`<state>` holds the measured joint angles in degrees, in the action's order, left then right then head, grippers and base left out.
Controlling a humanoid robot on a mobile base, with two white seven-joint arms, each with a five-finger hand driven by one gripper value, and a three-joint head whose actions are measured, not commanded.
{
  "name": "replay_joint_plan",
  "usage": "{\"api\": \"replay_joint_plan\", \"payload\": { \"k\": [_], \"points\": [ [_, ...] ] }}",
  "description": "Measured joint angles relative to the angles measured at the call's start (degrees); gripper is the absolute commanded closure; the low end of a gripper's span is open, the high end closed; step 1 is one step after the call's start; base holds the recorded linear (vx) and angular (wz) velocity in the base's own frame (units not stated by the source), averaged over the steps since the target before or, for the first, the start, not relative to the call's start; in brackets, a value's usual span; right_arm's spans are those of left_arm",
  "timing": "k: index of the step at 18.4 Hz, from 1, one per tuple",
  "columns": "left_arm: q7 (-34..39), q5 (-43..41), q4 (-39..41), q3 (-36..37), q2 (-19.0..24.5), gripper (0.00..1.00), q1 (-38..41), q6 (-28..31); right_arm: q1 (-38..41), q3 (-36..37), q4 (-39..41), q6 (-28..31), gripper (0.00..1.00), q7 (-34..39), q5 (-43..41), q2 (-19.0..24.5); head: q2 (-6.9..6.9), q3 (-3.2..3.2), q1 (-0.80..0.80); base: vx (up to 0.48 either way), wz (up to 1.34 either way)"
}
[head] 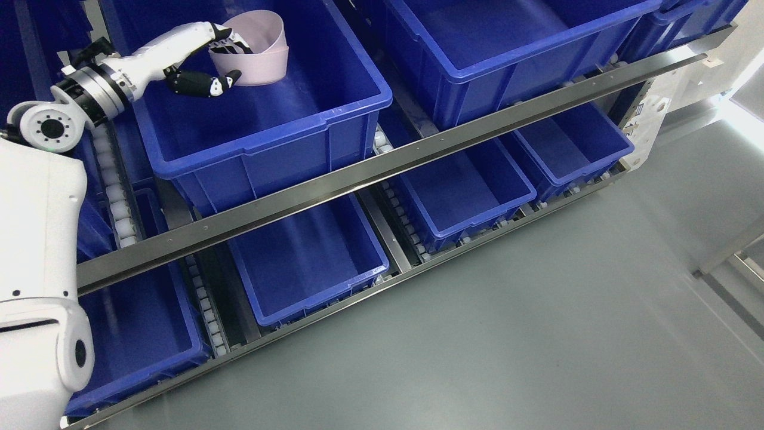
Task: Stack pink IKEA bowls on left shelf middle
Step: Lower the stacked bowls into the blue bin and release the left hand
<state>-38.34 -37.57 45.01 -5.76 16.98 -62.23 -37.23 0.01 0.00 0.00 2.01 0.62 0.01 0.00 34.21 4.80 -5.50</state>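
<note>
Nearest to us is our own white left arm [36,251], filling the lower left and reaching up over the shelf rail. At its end the left hand [206,60] is clasped on the pink bowls [253,51]: fingers hooked over the near rim, thumb pressed against the outer wall from below. There seem to be two bowls nested, the inner one tilted inside the outer, both down in the blue bin [262,119] toward its far corner. We cannot tell whether the outer bowl rests on the bin floor or hangs just above it.

Our worry is the tilt. If we let go now, we judge the inner bowl may settle crooked or slide out of its mate. Pulling the fingers back over the rim could also drag the stack over. The steel rail [382,167] lies close under the forearm, so a careless retreat might knock it.
</note>
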Motion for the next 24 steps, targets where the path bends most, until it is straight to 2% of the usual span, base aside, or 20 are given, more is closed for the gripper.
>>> {"api": "replay_joint_plan", "payload": {
  "k": [2, 6, 9, 15, 18, 21, 24],
  "points": [
    [0.05, -0.05, -0.78, 1.57, -0.68, 0.89, -0.60, 0.83, 0.00, 0.00, 0.00, -0.03, 0.00, -0.08, 0.00, 0.00, 0.00, 0.00, 0.00, 0.000, 0.00],
    [0.07, -0.10, -1.94, 3.86, -1.67, 0.75, -1.26, 1.39, 0.00, 0.00, 0.00, -0.03, 0.00, -0.21, -0.01, 0.00, 0.00, 0.00, 0.00, 0.000, 0.00],
    [0.08, -0.10, -2.43, 4.48, -1.99, 0.56, -1.58, 1.47, 0.00, 0.00, 0.00, -0.03, 0.00, -0.25, 3.61, 0.00, 0.00, 0.00, 0.00, 0.000, 0.00],
    [-0.40, 0.10, -2.34, 5.74, -2.20, 0.22, -2.29, 1.87, 0.00, 0.00, 0.00, -0.03, 0.00, -0.25, 1.06, 0.00, 0.00, 0.00, 0.00, 0.000, 0.00],
    [1.22, 1.49, -1.17, 4.54, -3.08, 0.22, -2.77, 6.32, -0.01, 0.00, 0.00, -0.05, 0.00, -0.26, 0.59, 0.00, 0.00, 0.00, 0.00, 0.000, 0.00],
    [3.01, 4.44, 1.17, 1.61, -6.20, 0.22, -3.06, 12.95, -0.01, 0.00, 0.00, -0.06, 0.00, -0.26, 0.34, 0.00, 0.00, 0.00, 0.00, 0.000, 0.00],
    [5.98, 10.13, 3.81, -0.20, -9.00, 0.20, -3.14, 16.67, 0.00, 0.00, 0.00, -0.09, 0.00, -0.28, 0.17, 0.00, 0.00, 0.00, 0.00, 0.000, -0.01]
  ]
}}
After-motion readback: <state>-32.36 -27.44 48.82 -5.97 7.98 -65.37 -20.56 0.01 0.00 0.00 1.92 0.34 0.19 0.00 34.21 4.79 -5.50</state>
